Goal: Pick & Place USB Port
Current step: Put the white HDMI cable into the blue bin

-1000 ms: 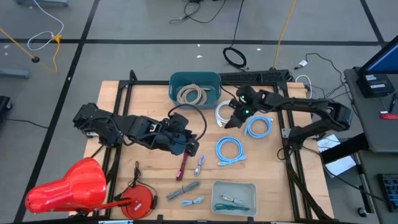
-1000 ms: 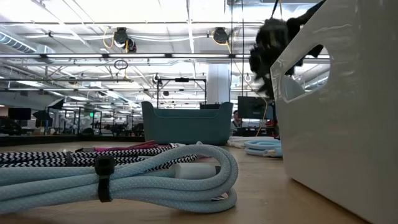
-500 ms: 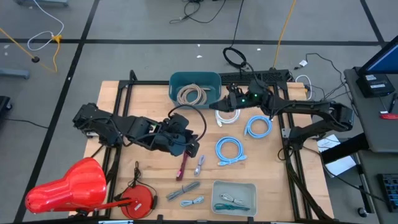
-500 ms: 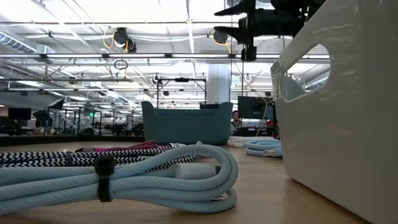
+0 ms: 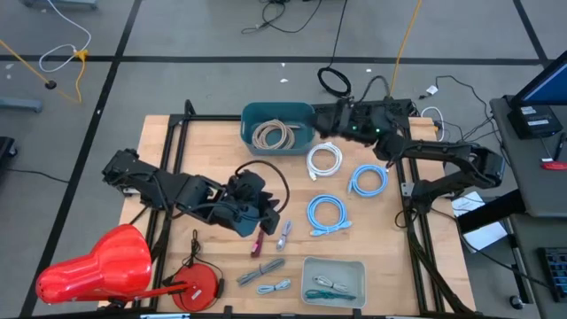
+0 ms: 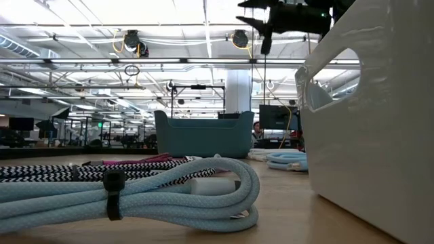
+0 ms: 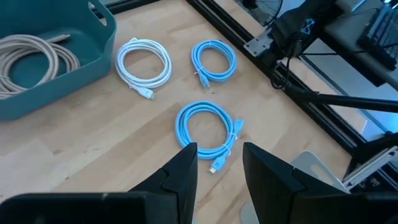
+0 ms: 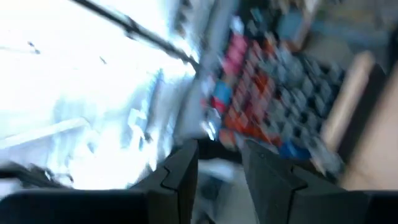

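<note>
Hovers just left of the tabletop's (image 5: 204,142) middle: left pincer (image 5: 264,220), parted and empty, seen in its own wrist view (image 7: 219,149) with bare wood and a blue cable coil (image 7: 207,129) in the gap. Just beside it, toward the near edge, lies a dark red cable (image 5: 260,241), and right of that the small grey plug (image 5: 284,234), taken here to be the USB piece of the task, flat on the wood and untouched. Runs with its long axis roughly from near edge to far edge, tipped a little to the right at the far end; too small to tell which end carries the connector. Main risk from here: closing on the dark red cable instead, since the two lie so close, or pinching both at once. Could also nudge the plug sideways if coming down off-centre, as something that light and flat probably skates on smooth wood; a grip across the long axis looks safer than one along it. Farther right, a grey tray (image 5: 334,266) near the front and a teal bin (image 5: 248,120) at the back, either a possible drop spot, not settled by the task. Moves fast at the bin's right edge, raised: right pincer (image 5: 324,115), parted, apparently empty, well apart from the plug.
</note>
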